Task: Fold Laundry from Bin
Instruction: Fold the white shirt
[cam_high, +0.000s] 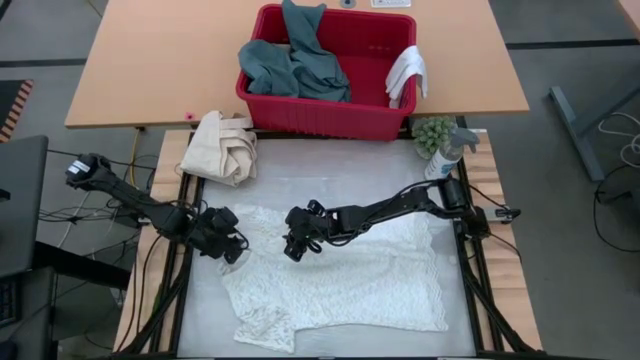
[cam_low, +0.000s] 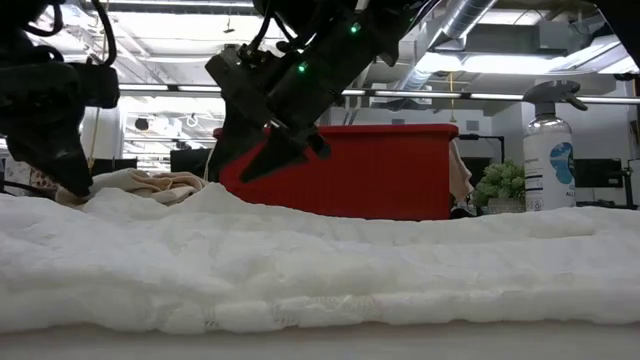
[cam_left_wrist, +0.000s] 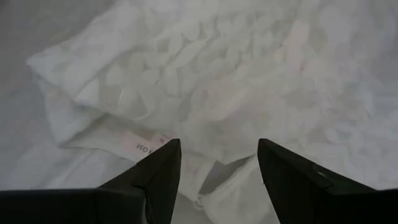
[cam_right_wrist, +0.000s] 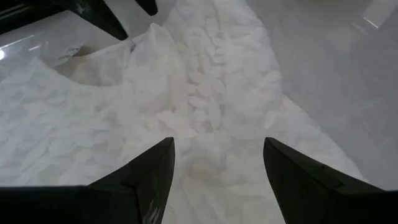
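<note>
A white textured top (cam_high: 340, 275) lies spread on the table, its edges rumpled. My left gripper (cam_high: 235, 250) stands open at the top's left edge, slanting down, its fingers either side of a fold with a small label (cam_left_wrist: 140, 146). My right gripper (cam_high: 297, 248) stands open a little above the top's far left part (cam_right_wrist: 199, 106), slanting down, touching nothing. The red bin (cam_high: 300, 120) stands at the far side. It holds a teal-green garment (cam_high: 295, 60), and a small white cloth (cam_high: 408, 72) hangs over its right rim. My left gripper's open fingertips (cam_low: 78, 185) come down at the top's left edge (cam_left_wrist: 186, 124); whether they touch the cloth I cannot tell.
A cream canvas bundle (cam_high: 222, 145) lies at the table's far left corner. A spray bottle (cam_high: 447, 155) and a small green plant (cam_high: 432, 132) stand at the far right. The table's black frame rails (cam_high: 470, 270) run along both sides.
</note>
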